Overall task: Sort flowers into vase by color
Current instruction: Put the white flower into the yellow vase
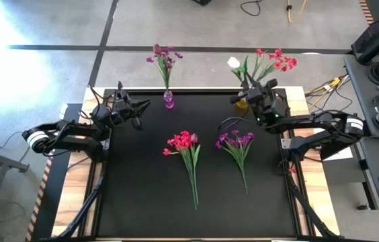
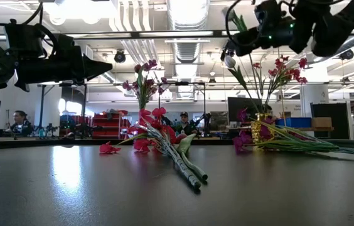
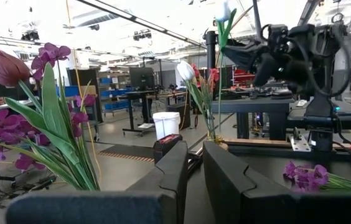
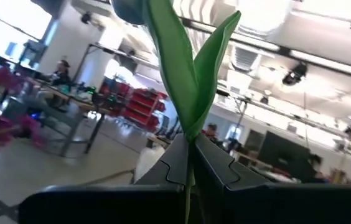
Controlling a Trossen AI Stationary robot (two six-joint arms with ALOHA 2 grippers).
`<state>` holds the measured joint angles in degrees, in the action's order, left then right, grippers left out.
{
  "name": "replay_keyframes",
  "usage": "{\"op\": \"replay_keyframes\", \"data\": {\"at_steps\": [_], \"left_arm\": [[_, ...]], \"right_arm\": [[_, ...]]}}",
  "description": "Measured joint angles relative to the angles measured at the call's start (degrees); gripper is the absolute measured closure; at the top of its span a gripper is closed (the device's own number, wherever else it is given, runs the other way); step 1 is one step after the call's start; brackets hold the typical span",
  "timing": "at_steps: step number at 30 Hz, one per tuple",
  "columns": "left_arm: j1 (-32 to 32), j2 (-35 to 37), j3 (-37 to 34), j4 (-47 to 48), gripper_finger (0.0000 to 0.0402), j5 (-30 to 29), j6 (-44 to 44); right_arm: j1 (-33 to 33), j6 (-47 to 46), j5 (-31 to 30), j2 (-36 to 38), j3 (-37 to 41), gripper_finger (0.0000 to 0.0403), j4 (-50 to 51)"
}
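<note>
My right gripper (image 1: pixel 238 99) (image 4: pixel 190 163) hovers over the yellow vase (image 1: pixel 243 105) at the table's far right, shut on a flower with green leaves (image 4: pixel 191 87) and a pale bud. Red flowers (image 1: pixel 277 60) and a white bud (image 2: pixel 229 61) stand in that vase. A small pink vase (image 1: pixel 169 101) at far centre holds purple flowers (image 1: pixel 164 57). A red bunch (image 1: pixel 184 142) and a purple bunch (image 1: pixel 236 142) lie flat on the black mat. My left gripper (image 1: pixel 146 105) (image 3: pixel 195 168) waits shut, raised, just left of the pink vase. My right gripper pinches the flower's thin green stem (image 4: pixel 189 186) between its two fingers, just below where the two leaves fork. The fingers come level from the table's right and lie across the stem. The flower stands upright above them, lifted off the table. Its lower end is hidden.
The black mat (image 1: pixel 142 188) sits on a wooden table with bare room near the front edge. Cables and equipment lie on the floor and a bench to the right. People sit at desks in the room beyond the far edge.
</note>
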<state>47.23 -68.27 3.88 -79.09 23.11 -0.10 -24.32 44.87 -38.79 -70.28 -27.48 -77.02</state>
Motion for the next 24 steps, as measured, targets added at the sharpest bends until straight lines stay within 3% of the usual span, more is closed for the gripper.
{"op": "replay_keyframes", "data": {"at_steps": [24], "left_arm": [[0.0, 0.0, 0.0, 0.5, 0.0365, 0.0, 0.6]], "right_arm": [[-12.1, -13.9, 7.3, -1.3, 4.3, 0.0394, -4.8]]}}
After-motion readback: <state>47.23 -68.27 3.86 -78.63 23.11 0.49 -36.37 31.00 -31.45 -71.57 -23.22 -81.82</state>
